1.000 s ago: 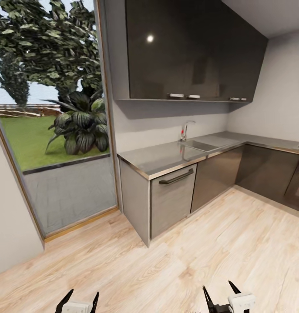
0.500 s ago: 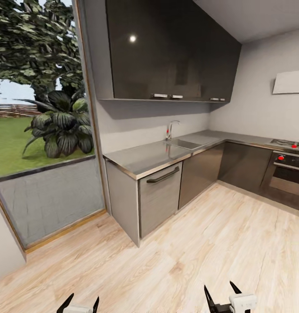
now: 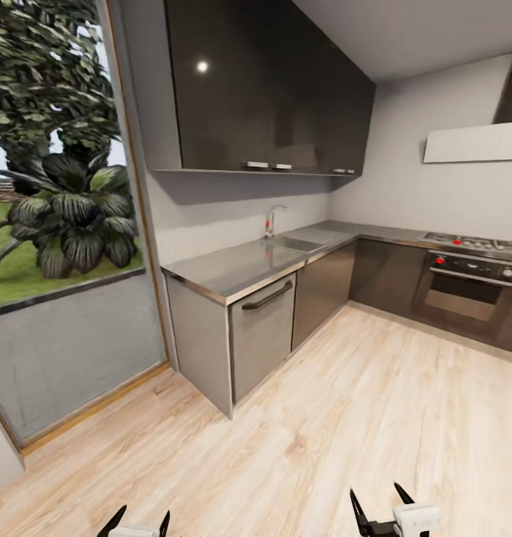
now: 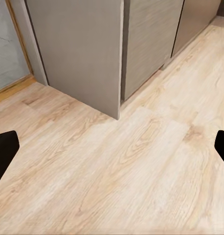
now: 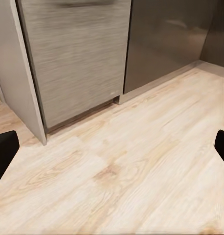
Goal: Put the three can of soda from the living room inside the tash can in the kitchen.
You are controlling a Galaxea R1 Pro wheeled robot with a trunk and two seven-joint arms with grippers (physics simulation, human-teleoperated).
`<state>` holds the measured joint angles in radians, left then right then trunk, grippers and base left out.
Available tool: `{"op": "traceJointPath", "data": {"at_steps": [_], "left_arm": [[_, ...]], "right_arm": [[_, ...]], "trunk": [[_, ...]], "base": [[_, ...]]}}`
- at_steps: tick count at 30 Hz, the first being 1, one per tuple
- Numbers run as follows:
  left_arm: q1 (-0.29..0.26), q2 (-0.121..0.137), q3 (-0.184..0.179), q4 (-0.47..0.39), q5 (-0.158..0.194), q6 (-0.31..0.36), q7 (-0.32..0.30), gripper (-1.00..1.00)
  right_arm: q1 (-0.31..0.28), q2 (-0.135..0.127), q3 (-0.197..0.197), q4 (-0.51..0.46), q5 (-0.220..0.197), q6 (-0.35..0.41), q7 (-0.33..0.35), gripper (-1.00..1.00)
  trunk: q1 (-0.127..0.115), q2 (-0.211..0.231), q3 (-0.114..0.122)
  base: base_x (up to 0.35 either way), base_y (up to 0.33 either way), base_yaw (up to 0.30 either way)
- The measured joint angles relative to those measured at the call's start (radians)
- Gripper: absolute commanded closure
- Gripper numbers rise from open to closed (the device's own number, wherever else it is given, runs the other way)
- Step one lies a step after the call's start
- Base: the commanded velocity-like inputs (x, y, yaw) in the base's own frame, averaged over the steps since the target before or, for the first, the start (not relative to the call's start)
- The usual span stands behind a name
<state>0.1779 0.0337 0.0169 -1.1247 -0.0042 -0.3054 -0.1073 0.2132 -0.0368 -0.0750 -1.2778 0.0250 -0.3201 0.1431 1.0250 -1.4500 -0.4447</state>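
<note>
Kitchen [image 3: 337, 246] seen across a light wood floor [image 3: 375, 418]; steel counter [image 3: 233, 272] with sink [image 3: 293, 243] along the far left, oven [image 3: 464, 287] at far right; left tool [image 3: 133, 522] and right tool [image 3: 382, 507] both spread, holding nothing, low over the near floor; window [image 3: 54, 224] at left.

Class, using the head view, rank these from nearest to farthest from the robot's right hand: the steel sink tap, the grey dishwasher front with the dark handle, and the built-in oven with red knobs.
1. Grey dishwasher front with the dark handle: ahead-left of the right hand, at the counter's near end.
2. Built-in oven with red knobs: ahead-right, against the far wall.
3. Steel sink tap: farthest, at the counter's back.
</note>
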Motion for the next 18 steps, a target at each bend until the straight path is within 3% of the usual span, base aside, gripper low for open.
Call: {"op": "traceJointPath", "data": {"at_steps": [10,15,18], "left_arm": [[0.001,0.000,-0.002,0.000,-0.001,-0.001,-0.001,-1.00],[0.000,0.000,-0.003,0.000,0.000,-0.001,0.000,-1.00],[0.000,0.000,-0.002,0.001,-0.003,-0.001,0.001,-1.00]], "right_arm": [[0.000,0.000,-0.001,0.000,0.002,-0.002,0.000,-1.00],[0.000,0.001,0.003,0.000,0.003,-0.002,0.000,-1.00],[0.000,0.000,0.002,0.000,0.000,-0.001,0.000,-1.00]], "trunk": [[0.000,0.000,0.000],[0.000,0.000,0.000],[0.000,0.000,0.001]], "base": [[-0.126,0.248,-0.043],[-0.062,0.104,-0.007],[-0.006,0.011,-0.183]]}}
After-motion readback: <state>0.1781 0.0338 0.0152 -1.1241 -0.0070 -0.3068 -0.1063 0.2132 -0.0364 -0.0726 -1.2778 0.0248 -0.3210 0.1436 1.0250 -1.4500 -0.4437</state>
